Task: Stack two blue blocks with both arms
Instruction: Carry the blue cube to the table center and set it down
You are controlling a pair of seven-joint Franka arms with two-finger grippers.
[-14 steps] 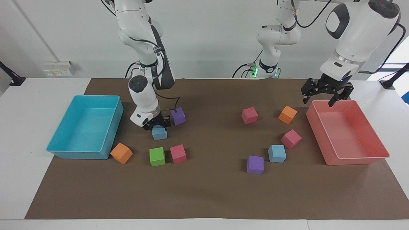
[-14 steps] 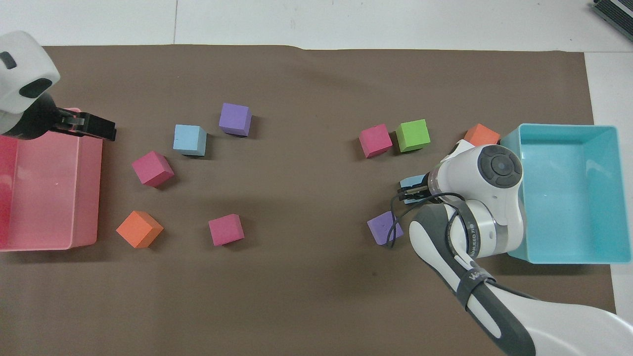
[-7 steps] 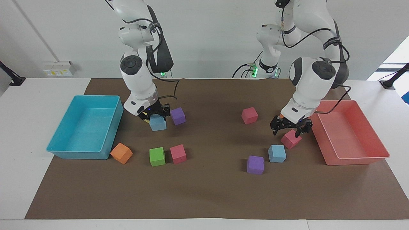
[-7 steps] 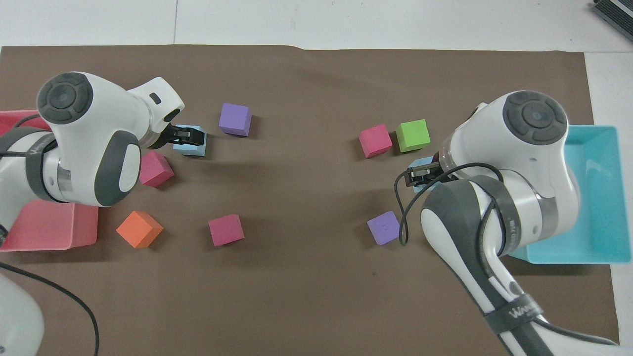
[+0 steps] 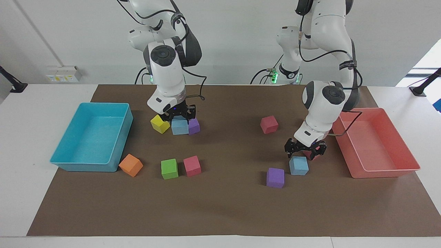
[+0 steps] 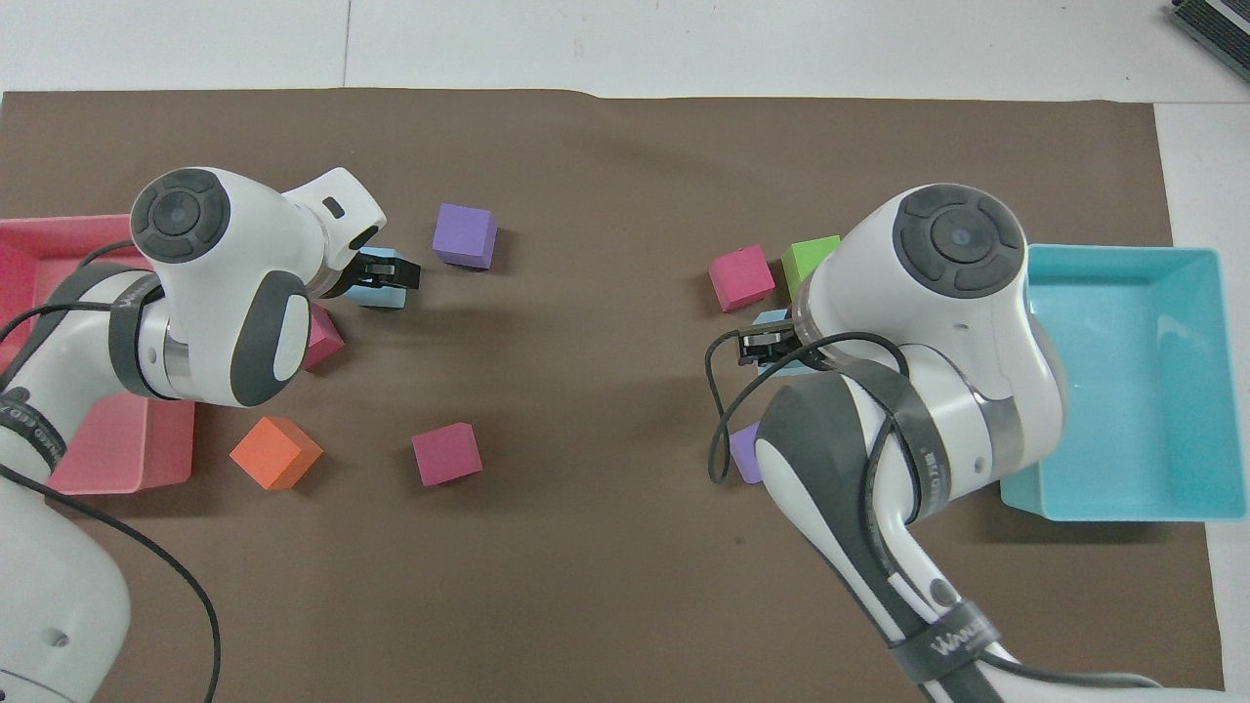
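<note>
**Right gripper** (image 5: 179, 116): closed on one blue block (image 5: 179, 127). The block hung directly at 6 o'clock from the gripper in the facing view. It appeared to be clear of the mat (image 5: 227, 206), partly covering a purple cube (image 5: 195, 125), with a yellow cube (image 5: 159, 124) close beside it. In the overhead view only a corner of this block (image 6: 773, 318) showed past the wrist.

**Left gripper** (image 5: 305, 151): fingers spread wide, gripping nothing. It hovered low over the second blue block (image 5: 298, 165), which rested on the mat toward the left arm's end of the table. A second purple cube (image 5: 275, 177) lay at about 7 o'clock from that block in the facing view. A pink cube (image 6: 322, 342) lay just beside it, nearer to the robots.

**Governing relation:** in the facing view the resting block lay at roughly 6 to 7 o'clock from the left gripper, close beneath the fingertips. No contact could be confirmed. The overhead view showed the gripper (image 6: 389, 272) overlapping the block (image 6: 375, 295), which is consistent with near-vertical alignment. As a cube, the block offered no long axis to favour.

**Assessment:** the left arm was the nearer to this block. A short descent, with a slight correction toward 7 o'clock, would probably seat the fingers either side of it. From the held block, the resting one lay at about 4 o'clock in the facing view, well apart. The neighbouring pink cube posed a risk of finger contact.
</note>
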